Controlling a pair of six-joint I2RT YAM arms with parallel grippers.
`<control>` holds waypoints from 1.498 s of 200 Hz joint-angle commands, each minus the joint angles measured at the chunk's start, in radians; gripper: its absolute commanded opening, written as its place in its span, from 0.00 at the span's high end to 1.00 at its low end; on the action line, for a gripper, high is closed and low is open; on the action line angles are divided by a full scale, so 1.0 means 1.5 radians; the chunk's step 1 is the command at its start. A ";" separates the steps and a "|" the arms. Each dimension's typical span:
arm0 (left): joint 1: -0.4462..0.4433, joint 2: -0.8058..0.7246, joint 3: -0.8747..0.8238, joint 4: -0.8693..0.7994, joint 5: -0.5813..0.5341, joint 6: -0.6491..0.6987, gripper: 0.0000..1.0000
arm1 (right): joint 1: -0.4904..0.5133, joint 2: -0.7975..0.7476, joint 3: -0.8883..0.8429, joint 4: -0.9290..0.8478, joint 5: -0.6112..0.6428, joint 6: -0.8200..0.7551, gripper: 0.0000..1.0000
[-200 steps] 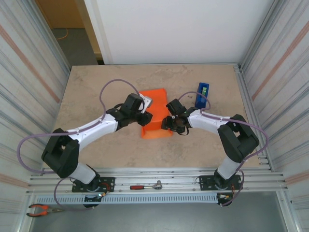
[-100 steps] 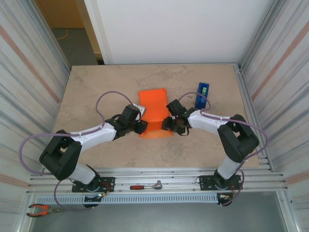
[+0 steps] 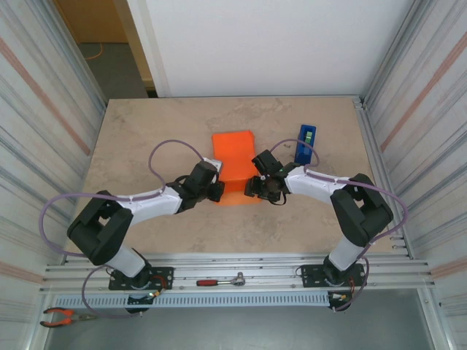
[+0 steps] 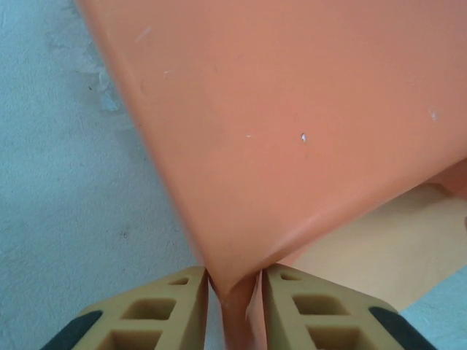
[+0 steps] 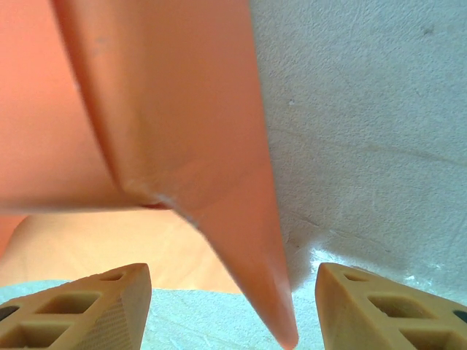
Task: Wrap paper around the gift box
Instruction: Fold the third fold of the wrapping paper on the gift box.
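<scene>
On the left, the left gripper [image 3: 212, 191] is closing on a low corner of the orange paper [image 3: 233, 146]; its wrist view shows the sheet's edge between the two fingers [image 4: 175, 306], not yet pinched. The gift box [image 3: 235, 187] sits mid-table [image 3: 146, 131] under that paper (only its orange skin is plain from above), between the two grippers. At its right side the right gripper [image 3: 255, 188] stands released, jaws wide, a pointed flap of paper rising between them untouched. Further right lies the blue tape dispenser [image 3: 306, 144].
</scene>
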 commanded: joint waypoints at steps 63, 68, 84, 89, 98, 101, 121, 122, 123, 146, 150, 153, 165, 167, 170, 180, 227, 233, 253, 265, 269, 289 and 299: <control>-0.045 0.059 -0.001 0.001 -0.115 -0.032 0.85 | -0.017 -0.006 0.023 -0.019 -0.007 -0.013 0.35; -0.048 0.062 0.000 0.001 -0.118 -0.033 0.86 | -0.019 -0.003 0.025 -0.018 -0.007 -0.014 0.35; -0.054 0.070 0.005 -0.002 -0.126 -0.038 0.87 | -0.025 0.007 0.028 -0.013 -0.008 -0.016 0.35; -0.057 0.072 0.006 -0.004 -0.130 -0.039 0.88 | -0.026 0.010 0.030 -0.011 -0.008 -0.016 0.35; -0.060 0.076 0.009 -0.007 -0.134 -0.042 0.89 | -0.028 0.016 0.032 -0.009 -0.010 -0.017 0.36; -0.061 0.077 0.010 -0.007 -0.136 -0.043 0.89 | -0.029 0.016 0.032 -0.008 -0.011 -0.017 0.36; -0.067 0.086 0.014 -0.010 -0.140 -0.050 0.92 | -0.030 0.028 0.039 -0.006 -0.013 -0.020 0.37; -0.067 0.086 0.014 -0.010 -0.141 -0.051 0.93 | -0.031 0.028 0.039 -0.006 -0.013 -0.019 0.38; -0.067 0.086 0.015 -0.011 -0.141 -0.051 0.93 | -0.030 0.029 0.039 -0.006 -0.014 -0.019 0.38; -0.071 0.094 0.021 -0.014 -0.142 -0.057 1.00 | -0.030 0.037 0.044 0.000 -0.017 -0.018 0.42; -0.072 0.095 0.022 -0.015 -0.143 -0.057 1.00 | -0.030 0.039 0.046 0.001 -0.019 -0.018 0.43; -0.073 0.096 0.023 -0.014 -0.143 -0.057 1.00 | -0.030 0.040 0.045 0.001 -0.018 -0.017 0.44; -0.074 0.100 0.025 -0.017 -0.144 -0.058 1.00 | -0.029 0.043 0.047 0.003 -0.018 -0.016 0.45; -0.074 0.100 0.026 -0.018 -0.144 -0.058 1.00 | -0.029 0.043 0.047 0.003 -0.018 -0.015 0.45; -0.075 0.101 0.026 -0.017 -0.144 -0.058 1.00 | -0.029 0.044 0.047 0.004 -0.018 -0.014 0.46; -0.075 0.103 0.026 -0.018 -0.145 -0.058 1.00 | -0.029 0.045 0.047 0.005 -0.019 -0.013 0.47; -0.077 0.106 0.029 -0.026 -0.148 -0.059 1.00 | -0.025 0.047 0.044 0.000 -0.010 -0.007 0.49; -0.077 0.105 0.030 -0.029 -0.147 -0.059 1.00 | -0.025 0.047 0.044 -0.004 -0.006 -0.006 0.49; -0.078 0.101 0.031 -0.037 -0.150 -0.058 1.00 | -0.025 0.047 0.047 -0.014 0.005 -0.005 0.49; -0.078 0.099 0.030 -0.043 -0.151 -0.058 1.00 | -0.022 0.048 0.050 -0.023 0.013 -0.005 0.49; -0.077 0.097 0.029 -0.044 -0.151 -0.058 1.00 | -0.021 0.049 0.050 -0.026 0.017 -0.004 0.49; -0.078 0.092 0.030 -0.052 -0.151 -0.058 1.00 | -0.012 0.057 0.058 -0.038 0.027 -0.003 0.51; -0.078 0.090 0.030 -0.054 -0.151 -0.058 1.00 | -0.007 0.062 0.060 -0.041 0.031 0.000 0.52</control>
